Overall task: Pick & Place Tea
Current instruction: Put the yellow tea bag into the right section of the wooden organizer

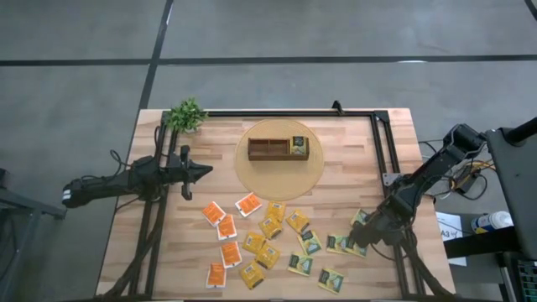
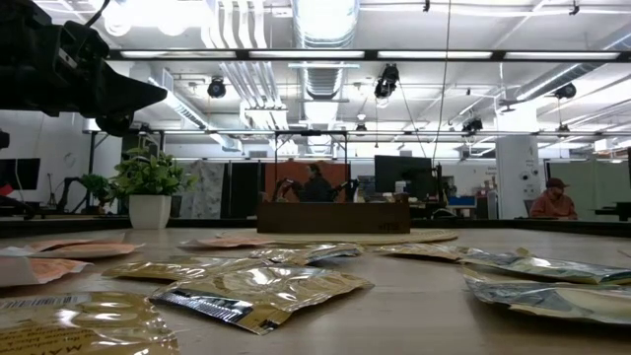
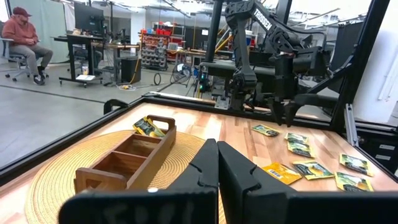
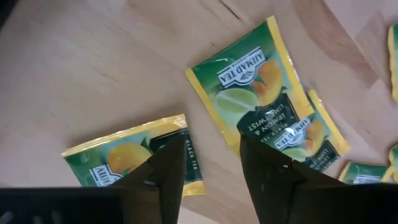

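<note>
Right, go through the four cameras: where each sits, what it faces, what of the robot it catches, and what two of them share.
High view: above the table, straight down; both arms, left gripper by the mat, right gripper over green tea sachets.
Low view: at table-top height, level across sachets toward the wooden box and plant; a dark arm part at top left.
Left wrist view: along its shut fingers toward the box and the right arm.
Right wrist view: down past open fingers onto green sachets.
Shared: the box shows in high, low and left wrist views.
</note>
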`<state>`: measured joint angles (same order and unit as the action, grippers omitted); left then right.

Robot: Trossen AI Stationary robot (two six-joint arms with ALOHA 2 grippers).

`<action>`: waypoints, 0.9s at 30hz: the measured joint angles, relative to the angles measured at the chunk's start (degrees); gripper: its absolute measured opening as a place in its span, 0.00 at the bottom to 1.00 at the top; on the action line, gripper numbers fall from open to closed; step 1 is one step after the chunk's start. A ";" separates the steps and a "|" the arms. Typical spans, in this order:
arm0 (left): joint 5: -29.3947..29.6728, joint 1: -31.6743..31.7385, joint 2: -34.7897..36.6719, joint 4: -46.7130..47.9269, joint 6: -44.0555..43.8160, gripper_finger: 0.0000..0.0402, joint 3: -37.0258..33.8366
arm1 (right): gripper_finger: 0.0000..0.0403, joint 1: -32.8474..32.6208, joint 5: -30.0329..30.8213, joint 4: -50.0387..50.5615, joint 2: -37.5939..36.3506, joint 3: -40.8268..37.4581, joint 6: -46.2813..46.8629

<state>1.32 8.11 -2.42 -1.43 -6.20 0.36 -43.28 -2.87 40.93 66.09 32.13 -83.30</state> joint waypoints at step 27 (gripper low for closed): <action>0.00 -0.01 0.00 0.00 0.00 0.00 0.00 | 0.52 1.10 4.59 -2.62 2.27 -4.48 -6.62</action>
<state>1.32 8.10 -2.42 -1.43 -6.20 0.36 -42.17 1.72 38.31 68.36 27.65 -89.92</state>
